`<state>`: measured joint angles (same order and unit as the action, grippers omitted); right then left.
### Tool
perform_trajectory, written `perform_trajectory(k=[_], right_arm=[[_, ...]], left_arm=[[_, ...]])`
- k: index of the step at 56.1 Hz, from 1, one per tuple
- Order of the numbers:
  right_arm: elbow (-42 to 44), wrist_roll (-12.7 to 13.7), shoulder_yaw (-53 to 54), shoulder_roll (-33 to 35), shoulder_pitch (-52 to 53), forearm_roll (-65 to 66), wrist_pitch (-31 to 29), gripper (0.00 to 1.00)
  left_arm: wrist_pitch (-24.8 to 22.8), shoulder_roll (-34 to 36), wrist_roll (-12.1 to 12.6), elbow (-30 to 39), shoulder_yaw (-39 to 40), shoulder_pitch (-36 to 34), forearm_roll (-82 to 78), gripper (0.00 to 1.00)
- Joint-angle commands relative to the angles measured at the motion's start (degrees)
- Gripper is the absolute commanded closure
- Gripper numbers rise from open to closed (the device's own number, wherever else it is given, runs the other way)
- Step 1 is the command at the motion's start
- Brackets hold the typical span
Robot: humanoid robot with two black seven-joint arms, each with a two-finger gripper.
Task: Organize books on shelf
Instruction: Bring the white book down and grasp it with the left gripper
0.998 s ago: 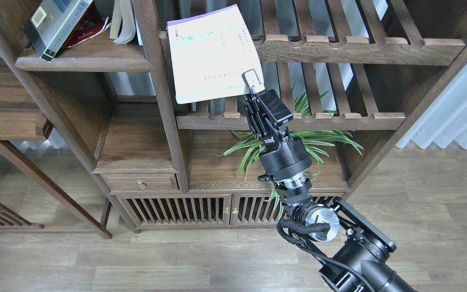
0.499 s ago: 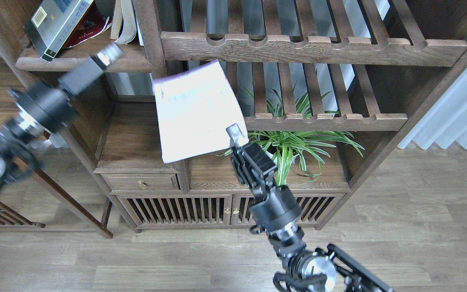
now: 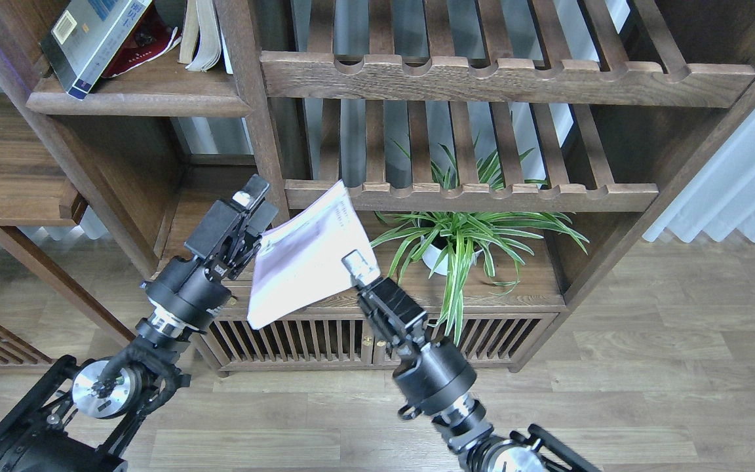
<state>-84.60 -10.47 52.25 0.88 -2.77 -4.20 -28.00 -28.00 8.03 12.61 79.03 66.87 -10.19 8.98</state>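
My right gripper (image 3: 359, 270) is shut on the lower right corner of the pale lavender-white paperback (image 3: 305, 255) and holds it tilted in the air in front of the cabinet. My left gripper (image 3: 254, 204) is right beside the book's upper left edge, its fingers slightly apart. The shelf (image 3: 154, 101) is the solid dark-brown board at the upper left. On it the thick black-edged yellow-green and grey book (image 3: 89, 39) leans over the red paperback (image 3: 148, 39).
A pale book (image 3: 199, 33) stands upright on the same shelf by the post. Two slatted racks (image 3: 482, 75) fill the upper right. A potted spider plant (image 3: 459, 239) sits on the cabinet top (image 3: 535, 288). A side table (image 3: 10, 164) is at the left.
My right gripper has brought the lavender-white book down from the upper rack to cabinet height and to the left. My left arm has come into view and reached the book's left edge.
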Motion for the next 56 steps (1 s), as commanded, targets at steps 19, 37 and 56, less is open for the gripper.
perform_trajectory(k=[19, 37, 56], right_arm=[[0.2, 3.3, -3.0, 3.8, -2.4, -1.0, 0.0, 0.96], [0.2, 3.4, -7.2, -0.8, -6.6, 3.0, 0.0, 0.96], [0.3, 4.9, -7.2, -0.9, -10.4, 5.2, 0.0, 0.94]], left_arm=[[0.0, 0.7, -5.7, 0.1, -2.7, 8.4, 1.0, 0.04], [0.0, -1.3, -9.5, -0.4, -17.9, 9.7, 5.6, 0.47], [0.0, -1.5, -8.9, -1.0, -17.7, 9.0, 6.9, 1.00]])
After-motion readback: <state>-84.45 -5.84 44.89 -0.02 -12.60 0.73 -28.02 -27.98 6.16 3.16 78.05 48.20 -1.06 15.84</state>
